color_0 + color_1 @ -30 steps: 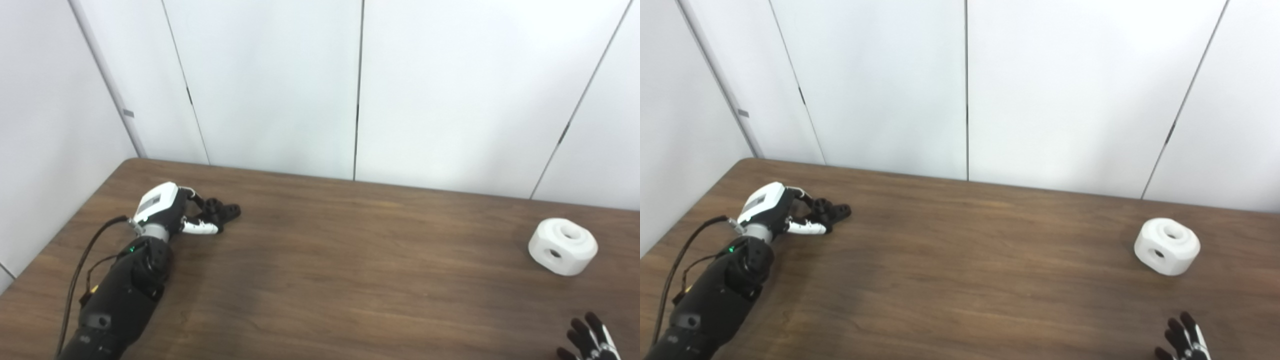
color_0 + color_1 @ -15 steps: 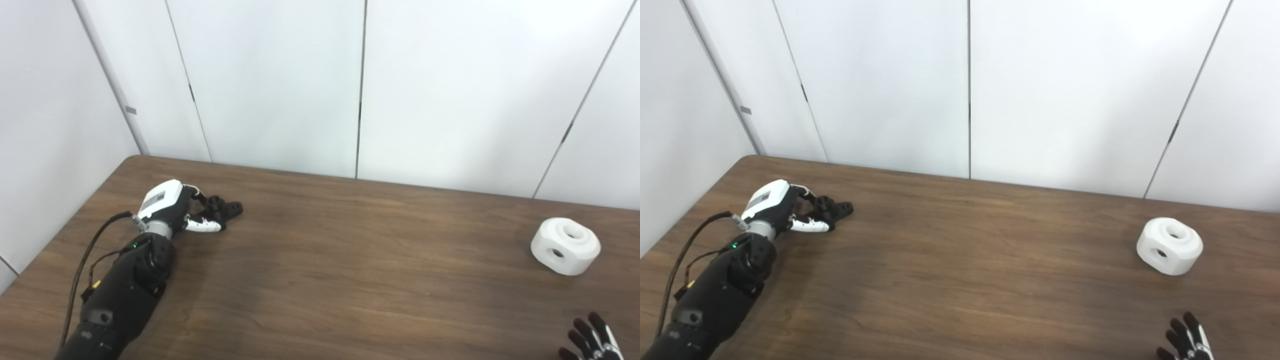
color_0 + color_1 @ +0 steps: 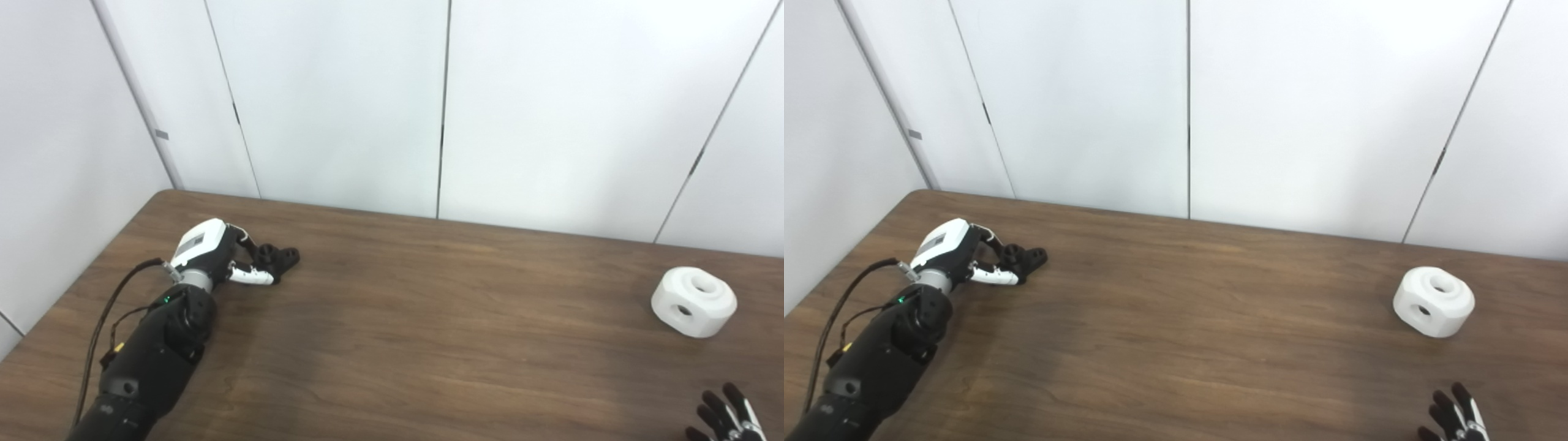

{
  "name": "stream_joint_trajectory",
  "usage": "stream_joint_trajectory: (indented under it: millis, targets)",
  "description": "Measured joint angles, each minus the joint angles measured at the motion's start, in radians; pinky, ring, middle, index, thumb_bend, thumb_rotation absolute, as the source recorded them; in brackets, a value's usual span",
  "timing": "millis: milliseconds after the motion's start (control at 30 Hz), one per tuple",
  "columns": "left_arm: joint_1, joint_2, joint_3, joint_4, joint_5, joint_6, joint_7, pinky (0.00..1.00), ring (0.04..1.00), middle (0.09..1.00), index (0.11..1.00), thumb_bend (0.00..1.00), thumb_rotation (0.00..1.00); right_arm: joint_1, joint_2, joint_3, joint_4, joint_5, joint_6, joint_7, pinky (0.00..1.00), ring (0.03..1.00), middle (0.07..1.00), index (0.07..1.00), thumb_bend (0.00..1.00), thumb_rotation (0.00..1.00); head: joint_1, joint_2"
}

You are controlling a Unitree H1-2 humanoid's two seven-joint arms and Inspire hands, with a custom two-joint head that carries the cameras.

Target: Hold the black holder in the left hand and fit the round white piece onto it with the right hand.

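Brown surface [image 3: 429,343] carries everything. Your left hand [image 3: 229,260] sits far left with fingers curled around the black holder [image 3: 278,258], which looks still down on the surface; grasp step, I'd say. Round white piece [image 3: 694,301] sits far right, untouched. Right hand [image 3: 729,419] is spread at the bottom edge, holding nothing. Next: lift the holder, then reach right for the piece.

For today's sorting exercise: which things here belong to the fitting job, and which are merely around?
Belonging to the job:
black holder
round white piece
left hand, at the holder
right hand, fingers apart

Merely around:
table
wall panels
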Motion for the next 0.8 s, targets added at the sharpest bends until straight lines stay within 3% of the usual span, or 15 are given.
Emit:
stream_joint_trajectory:
  millis: [433, 800]
  targets:
    - [0.006, -0.001, -0.001, 0.001, -0.022, -0.029, -0.001, 0.92, 0.902, 0.764, 0.486, 0.52, 0.05, 0.001, 0.000, -0.002, -0.001, 0.000, 0.000, 0.000, 0.85, 0.922, 0.938, 0.972, 0.67, 1.00, -0.026, 0.003]
    - [0.063, -0.007, -0.024, -0.152, -0.020, 0.013, -0.082, 0.89, 0.892, 0.777, 0.487, 0.52, 0.05, -0.004, 0.001, 0.000, -0.006, -0.016, 0.017, -0.004, 0.82, 0.905, 0.919, 0.956, 0.68, 1.00, -0.060, 0.011]
